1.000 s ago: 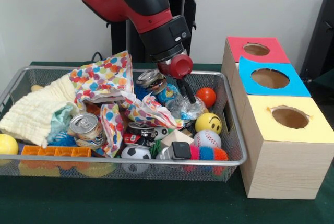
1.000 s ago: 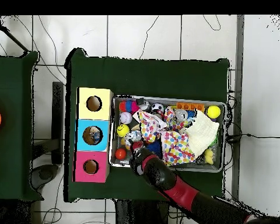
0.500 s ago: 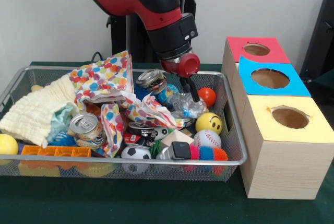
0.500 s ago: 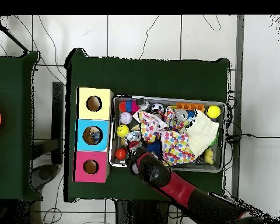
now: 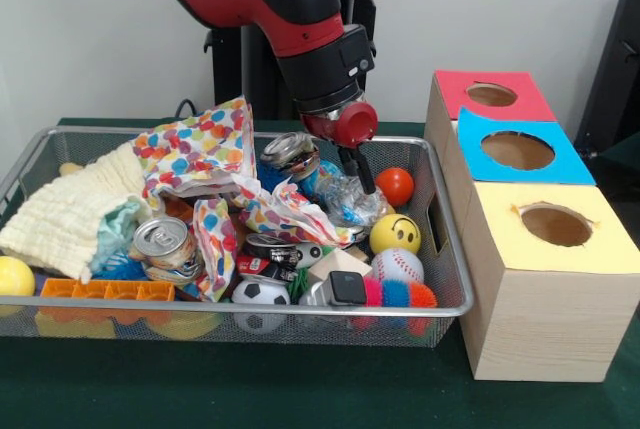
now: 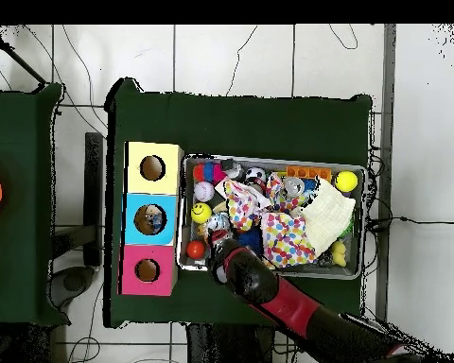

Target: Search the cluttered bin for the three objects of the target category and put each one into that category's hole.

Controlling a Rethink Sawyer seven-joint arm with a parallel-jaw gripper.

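Crinkled clear plastic wrapper (image 5: 350,201) lies directly under the gripper (image 5: 366,184), which seems pinched on it.

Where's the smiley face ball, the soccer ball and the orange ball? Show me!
Smiley face ball (image 5: 396,234): front view, on its yellow face beside the eyes.
Soccer ball (image 5: 260,292): front view, middle of the part showing above the bin's rim.
Orange ball (image 5: 396,185): front view, its centre.
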